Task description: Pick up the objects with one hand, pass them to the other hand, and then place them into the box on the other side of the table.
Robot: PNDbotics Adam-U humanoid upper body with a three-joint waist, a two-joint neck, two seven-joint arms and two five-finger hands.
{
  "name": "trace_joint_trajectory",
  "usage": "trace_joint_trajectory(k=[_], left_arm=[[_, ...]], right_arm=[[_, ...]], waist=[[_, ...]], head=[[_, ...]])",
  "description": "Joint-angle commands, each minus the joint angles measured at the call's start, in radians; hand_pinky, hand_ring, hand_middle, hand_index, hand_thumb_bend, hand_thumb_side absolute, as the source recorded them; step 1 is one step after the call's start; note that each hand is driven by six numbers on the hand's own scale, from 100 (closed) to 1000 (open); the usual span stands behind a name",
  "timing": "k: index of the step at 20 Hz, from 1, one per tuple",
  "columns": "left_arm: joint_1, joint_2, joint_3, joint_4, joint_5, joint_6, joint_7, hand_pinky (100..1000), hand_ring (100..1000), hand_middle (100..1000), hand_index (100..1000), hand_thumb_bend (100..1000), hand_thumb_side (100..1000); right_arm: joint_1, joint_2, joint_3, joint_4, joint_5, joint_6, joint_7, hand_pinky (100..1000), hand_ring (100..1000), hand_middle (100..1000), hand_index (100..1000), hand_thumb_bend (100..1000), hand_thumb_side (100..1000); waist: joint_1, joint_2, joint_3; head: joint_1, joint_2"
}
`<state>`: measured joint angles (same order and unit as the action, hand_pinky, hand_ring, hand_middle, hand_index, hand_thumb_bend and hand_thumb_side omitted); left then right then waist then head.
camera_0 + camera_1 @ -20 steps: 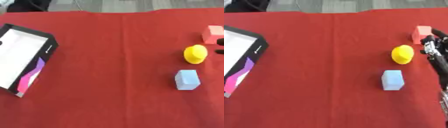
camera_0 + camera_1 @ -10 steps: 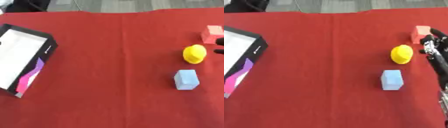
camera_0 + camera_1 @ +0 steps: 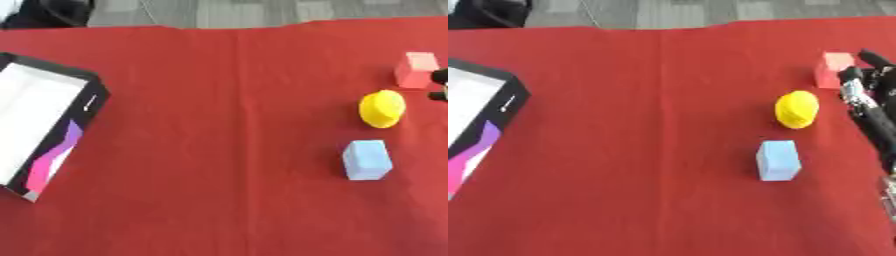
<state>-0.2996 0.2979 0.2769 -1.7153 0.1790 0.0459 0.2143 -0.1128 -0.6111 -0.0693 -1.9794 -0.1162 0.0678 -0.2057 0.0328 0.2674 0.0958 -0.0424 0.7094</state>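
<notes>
Right robot hand (image 3: pixel 870 95) beside pink block (image 3: pixel 834 69) (fingers straight), yellow object (image 3: pixel 796 109) nearby

One box (image 3: pixel 52 125), two blocks (image 3: pixel 366 160) (image 3: pixel 415 69), one yellow object (image 3: pixel 382 108).

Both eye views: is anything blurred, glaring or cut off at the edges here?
Left eye view: evenly soft, no glare on the red cloth; only dark fingertips of the right hand show at the edge. Right eye view: equally soft; the box is cropped at left, the blue block casts only a faint shadow, and the yellow object lacks detail.
</notes>
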Motion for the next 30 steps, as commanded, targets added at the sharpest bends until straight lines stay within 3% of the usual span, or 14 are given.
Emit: trace_joint_trajectory(k=[1,11,16,21,26,30], left_arm=[[-0.006,0.038,0.009,-0.018,-0.005,0.000,0.000,751,748,751,747,218,795],[-0.007,0.073,-0.005,-0.018,-0.005,-0.002,-0.013,751,749,752,746,211,791],[-0.011,0.086,-0.012,-0.013,-0.001,-0.004,-0.023,751,749,752,746,225,774],[-0.021,0.087,-0.020,-0.016,0.001,-0.007,-0.033,750,749,752,746,205,789],[-0.030,0.091,-0.026,-0.020,0.000,-0.007,-0.040,750,749,752,746,203,790],[-0.044,0.093,-0.030,-0.024,0.000,-0.007,-0.043,750,749,752,746,202,791]], right_arm=[[-0.004,-0.130,-0.022,-0.021,-0.024,0.002,0.024,743,842,716,925,100,590],[-0.066,-0.385,-0.035,0.020,-0.121,0.126,0.125,782,890,777,945,100,554],[-0.140,-0.495,-0.027,0.138,-0.110,0.108,0.255,806,898,799,944,100,547],[-0.221,-0.565,0.005,0.244,-0.041,0.101,0.332,830,899,817,941,100,508],[-0.283,-0.594,0.036,0.318,0.047,0.076,0.433,853,897,829,945,148,459],[-0.316,-0.596,0.042,0.360,0.104,0.037,0.534,877,913,846,947,212,335]], waist=[[-0.014,-0.025,-0.002],[-0.007,-0.018,-0.003],[0.005,-0.010,-0.004],[0.013,0.001,0.001],[0.015,0.017,0.003],[0.012,0.037,0.007]], head=[[-0.004,-0.009],[-0.023,-0.036],[-0.037,-0.047],[-0.072,-0.065],[-0.128,-0.075],[-0.151,-0.081]])
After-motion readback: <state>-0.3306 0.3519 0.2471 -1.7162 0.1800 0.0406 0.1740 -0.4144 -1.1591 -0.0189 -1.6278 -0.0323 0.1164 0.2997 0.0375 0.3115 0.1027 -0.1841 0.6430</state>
